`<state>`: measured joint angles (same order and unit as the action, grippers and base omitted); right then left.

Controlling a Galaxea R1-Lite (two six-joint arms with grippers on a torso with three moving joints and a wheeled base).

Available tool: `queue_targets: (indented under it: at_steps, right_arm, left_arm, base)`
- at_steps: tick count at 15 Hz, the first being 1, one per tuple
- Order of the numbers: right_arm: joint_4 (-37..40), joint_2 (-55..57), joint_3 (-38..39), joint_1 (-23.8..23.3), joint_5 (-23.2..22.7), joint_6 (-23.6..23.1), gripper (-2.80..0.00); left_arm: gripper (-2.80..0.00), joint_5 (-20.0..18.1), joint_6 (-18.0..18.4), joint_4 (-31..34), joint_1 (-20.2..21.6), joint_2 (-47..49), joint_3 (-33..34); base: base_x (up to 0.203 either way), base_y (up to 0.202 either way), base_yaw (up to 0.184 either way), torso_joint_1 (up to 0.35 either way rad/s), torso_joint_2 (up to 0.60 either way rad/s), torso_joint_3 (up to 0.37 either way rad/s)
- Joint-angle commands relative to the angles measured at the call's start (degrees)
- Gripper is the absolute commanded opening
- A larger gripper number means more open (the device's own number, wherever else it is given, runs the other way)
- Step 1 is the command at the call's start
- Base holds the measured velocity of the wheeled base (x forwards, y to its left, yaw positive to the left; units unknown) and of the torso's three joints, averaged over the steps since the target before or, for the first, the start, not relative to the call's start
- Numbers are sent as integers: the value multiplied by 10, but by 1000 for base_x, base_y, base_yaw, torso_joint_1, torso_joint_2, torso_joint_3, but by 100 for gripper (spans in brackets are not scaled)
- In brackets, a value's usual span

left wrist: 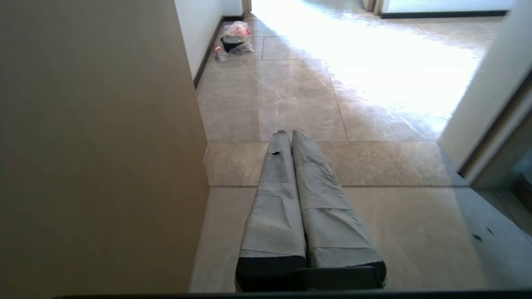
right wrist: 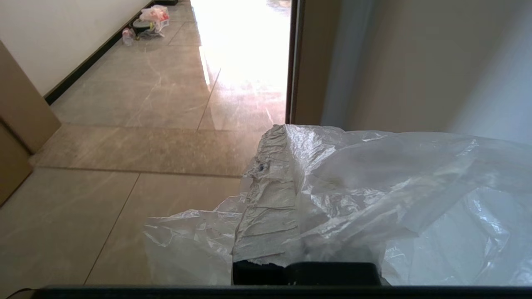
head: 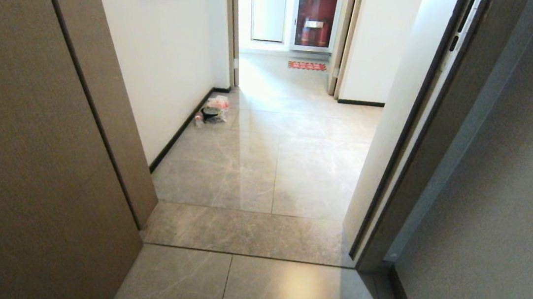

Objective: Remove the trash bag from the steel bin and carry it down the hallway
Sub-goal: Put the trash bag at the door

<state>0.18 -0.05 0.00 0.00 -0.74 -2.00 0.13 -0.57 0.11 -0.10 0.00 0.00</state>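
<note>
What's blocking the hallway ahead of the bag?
Nothing visible in the middle. The right pincer is shut on the bag, and the hallway tiles run open through the doorway. Only a litter pile lies by the left wall's skirting, off the centre line.

Looks like the inside of an apartment building, right at a doorway opening onto a shared hallway [head: 264, 169]. Glossy grey-beige stone tiles, plain white walls with dark skirting [head: 180, 130], tan wooden doors [head: 39, 145] on both sides. At the far end there's a red fire-equipment cabinet [head: 315, 22] set in the wall with a red mat [head: 307, 65] on the floor before it, plus a little pile of rubbish [head: 213, 110] left against the wall.
</note>
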Motion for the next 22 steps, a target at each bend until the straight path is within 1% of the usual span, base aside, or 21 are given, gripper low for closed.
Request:
queue_targets:
  at_steps: [1, 13, 19, 22]
  right_arm:
    - [0, 0, 1, 0, 0, 0, -280]
    - [0, 0, 1, 0, 0, 0, -280]
    - [0, 0, 1, 0, 0, 0, -280]
    - [0, 0, 1, 0, 0, 0, -280]
  left_arm:
    - [-280, 0, 0, 0, 0, 0, 0]
    - [-280, 0, 1, 0, 0, 0, 0]
    - [-280, 0, 2, -1, 0, 0, 0]
    - [-280, 0, 2, -1, 0, 0, 0]
  base:
    - [193, 0, 1, 2, 2, 2]
    - [188, 0, 2, 1, 4, 3]
    - [0, 0, 0, 0, 0, 0]
    - [1, 143, 0, 1, 4, 5]
